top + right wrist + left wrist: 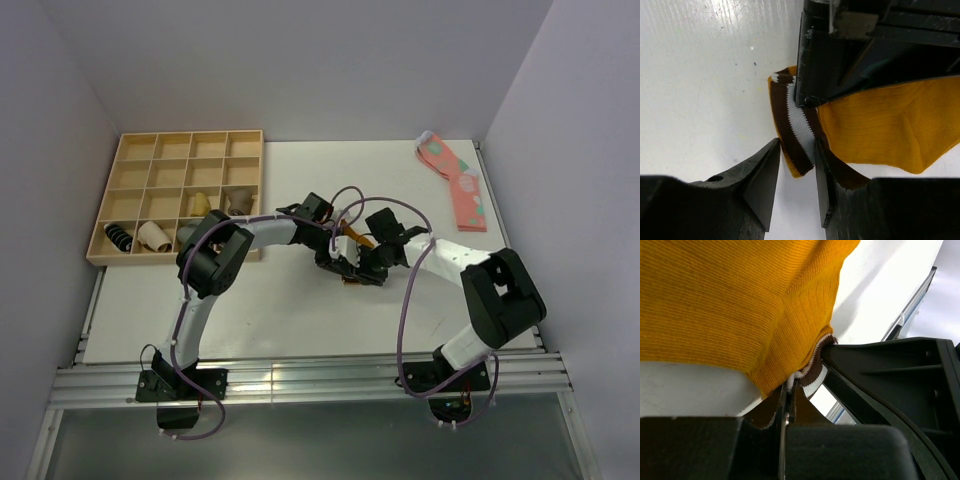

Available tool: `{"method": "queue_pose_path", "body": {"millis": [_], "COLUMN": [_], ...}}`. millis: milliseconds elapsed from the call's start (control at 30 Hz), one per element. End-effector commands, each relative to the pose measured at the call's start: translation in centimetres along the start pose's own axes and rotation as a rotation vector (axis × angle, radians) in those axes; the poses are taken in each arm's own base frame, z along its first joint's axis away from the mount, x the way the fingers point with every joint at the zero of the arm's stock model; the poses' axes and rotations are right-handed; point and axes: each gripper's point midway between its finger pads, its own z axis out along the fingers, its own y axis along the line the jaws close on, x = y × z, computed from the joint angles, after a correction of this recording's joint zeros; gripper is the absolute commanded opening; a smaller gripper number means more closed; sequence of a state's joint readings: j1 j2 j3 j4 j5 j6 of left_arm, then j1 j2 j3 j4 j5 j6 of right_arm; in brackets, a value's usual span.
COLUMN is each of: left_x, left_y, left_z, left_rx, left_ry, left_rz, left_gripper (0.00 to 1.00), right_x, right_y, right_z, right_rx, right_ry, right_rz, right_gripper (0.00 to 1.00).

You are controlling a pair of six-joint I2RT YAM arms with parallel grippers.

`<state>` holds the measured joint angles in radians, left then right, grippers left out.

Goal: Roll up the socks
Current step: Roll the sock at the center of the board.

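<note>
In the left wrist view the mustard-orange sock (730,305) fills the upper left, lying on the white table. Its dark brown cuff with white stripes (812,376) is pinched in my left gripper (789,391), which is shut on it. From the right wrist, the same cuff (790,125) hangs down between the fingers of my right gripper (796,146), which stand apart on either side of the cuff's lower edge. The right-hand finger (821,175) touches the fabric. From above, both grippers meet mid-table over the sock (362,243), which is mostly hidden.
A pink sock with pale spots (455,185) lies at the back right. A wooden compartment tray (180,160) with several sock bundles stands at the back left. The left gripper's black body (865,45) sits close above my right fingers.
</note>
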<state>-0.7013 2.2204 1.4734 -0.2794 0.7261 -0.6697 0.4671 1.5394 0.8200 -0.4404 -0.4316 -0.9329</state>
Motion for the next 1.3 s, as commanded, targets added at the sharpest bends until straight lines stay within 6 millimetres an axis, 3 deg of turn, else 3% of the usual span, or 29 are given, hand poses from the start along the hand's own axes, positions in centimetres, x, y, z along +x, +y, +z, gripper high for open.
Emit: {"method": "queue_pose_path", "body": {"millis": [0,133,367,533,567,633,667,733,967,1100,1267], "left_x": [1.6,1.5,1.1,0.4,1.1,-0.4,0.2,-1.0,-0.6,-0.8,-1.2], "left_y": [3.0,3.0,1.8,0.9,1.3,-0.1,0.3,-0.7,-0.7,-0.7,-2.1], "left_z": [1.0,1.1,0.8,0.0,0.0,-0.8,-0.8,-1.8,-1.9,-2.0,-3.6], "left_rx": [-0.082,-0.064,0.008,0.049,0.051,0.095,0.092,0.111,0.098,0.038,-0.006], "left_ry": [0.055,0.061,0.050,-0.028,-0.035,-0.134,-0.144,-0.240,-0.397,-0.489,-0.639], "left_rz": [-0.048,-0.072,-0.116,-0.199,-0.222,-0.215,-0.227,-0.207,-0.202,-0.124,0.022], "left_gripper": [0.00,0.02,0.07,0.15,0.16,0.20,0.20,0.23,0.23,0.25,0.31], "right_x": [-0.1,0.4,1.3,1.7,2.1,2.0,2.2,2.4,2.5,2.4,2.8], "right_y": [-0.1,0.1,1.3,2.2,2.4,2.5,2.5,2.6,2.4,2.9,3.3], "right_z": [0.2,0.3,0.4,0.6,0.5,0.4,0.0,-0.1,-1.5,-2.2,-3.0], "right_rx": [-0.021,-0.048,-0.115,-0.168,-0.181,-0.204,-0.216,-0.243,-0.364,-0.440,-0.526], "right_ry": [0.026,0.066,0.119,0.128,0.133,0.113,0.113,0.109,0.117,0.119,0.139], "right_rz": [-0.001,0.026,0.070,0.126,0.147,0.177,0.203,0.230,0.358,0.411,0.498], "right_gripper": [0.41,0.32,0.28,0.18,0.18,0.18,0.17,0.17,0.16,0.16,0.16]}}
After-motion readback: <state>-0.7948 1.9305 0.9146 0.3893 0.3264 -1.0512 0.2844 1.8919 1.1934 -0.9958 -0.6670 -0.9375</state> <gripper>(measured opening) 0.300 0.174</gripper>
